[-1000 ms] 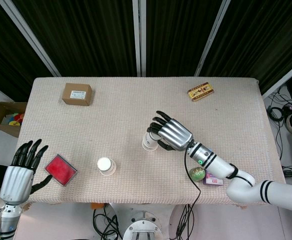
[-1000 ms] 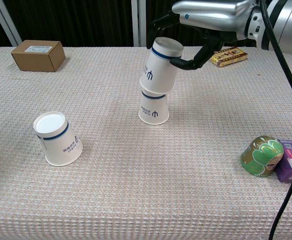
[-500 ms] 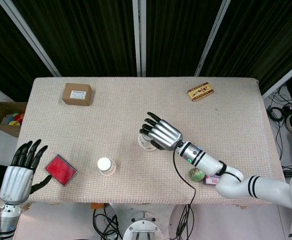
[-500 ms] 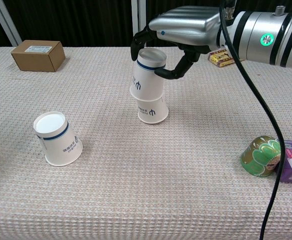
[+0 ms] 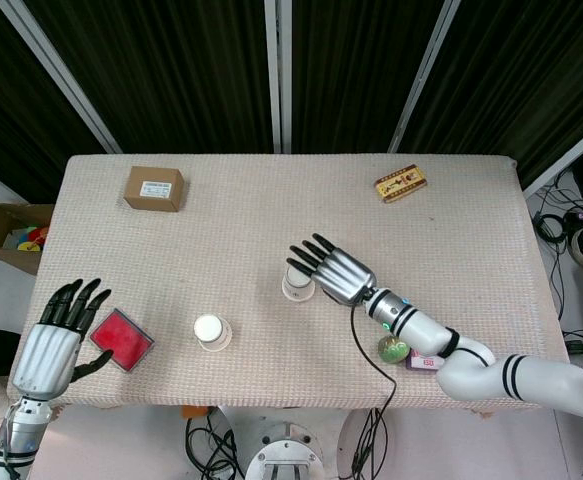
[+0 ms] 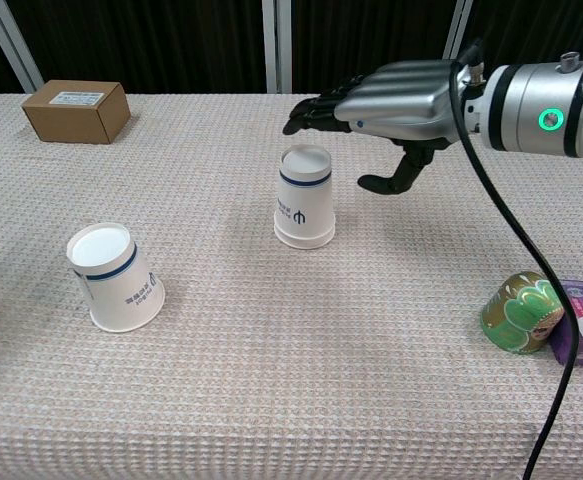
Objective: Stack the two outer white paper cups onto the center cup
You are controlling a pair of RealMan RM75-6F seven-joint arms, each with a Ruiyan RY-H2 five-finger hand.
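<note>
At worktop centre, the right hand (image 6: 396,100) has let go: fingers spread wide, empty, above the centre stack (image 6: 304,208), which its cup now fully sleeves. One done. Left cup (image 6: 116,277) unstacked; left hand (image 5: 56,335) open, starting to move
</note>
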